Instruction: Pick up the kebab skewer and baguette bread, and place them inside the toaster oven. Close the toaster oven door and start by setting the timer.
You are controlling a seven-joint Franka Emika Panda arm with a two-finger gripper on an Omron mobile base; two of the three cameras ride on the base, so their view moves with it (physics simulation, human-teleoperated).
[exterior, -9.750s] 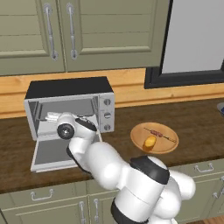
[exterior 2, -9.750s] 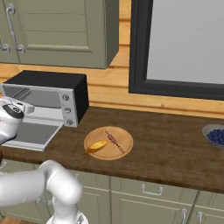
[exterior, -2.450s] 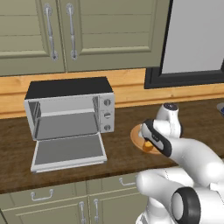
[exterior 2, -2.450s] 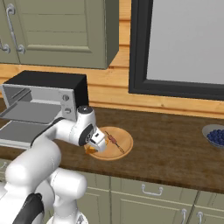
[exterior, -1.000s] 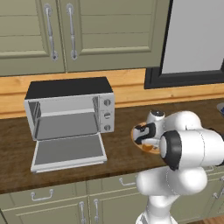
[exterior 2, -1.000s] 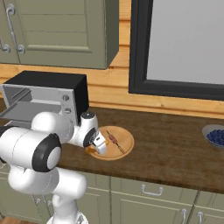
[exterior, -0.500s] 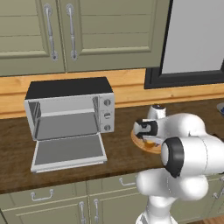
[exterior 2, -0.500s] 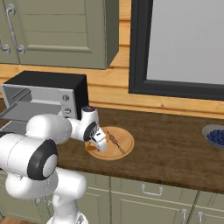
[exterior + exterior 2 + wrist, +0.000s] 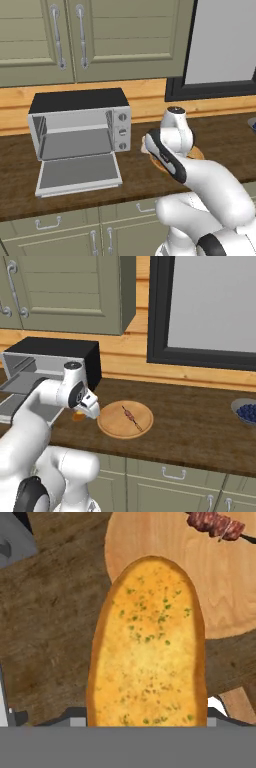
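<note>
One long dark wooden counter [image 9: 200, 421] carries everything here, under olive-green cabinet doors [image 9: 100, 40]. On it stands one boxy silver-grey toaster oven with a black top [image 9: 80, 125], its single drop-down door with a grey glass window [image 9: 79, 173] lying open and flat toward the front, and three round knobs stacked down its right side. To the right of the oven sits one round wooden plate [image 9: 142, 428]. One short golden-yellow baguette loaf flecked with green [image 9: 147, 652] sits between the jaws of the two-finger gripper [image 9: 82, 412], which pinch it at its sides, raised over the plate's left edge (in the right base view a bit of orange peeks out under the hand). One thin kebab skewer of reddish-brown chunks [image 9: 131, 417] lies on the plate.
</note>
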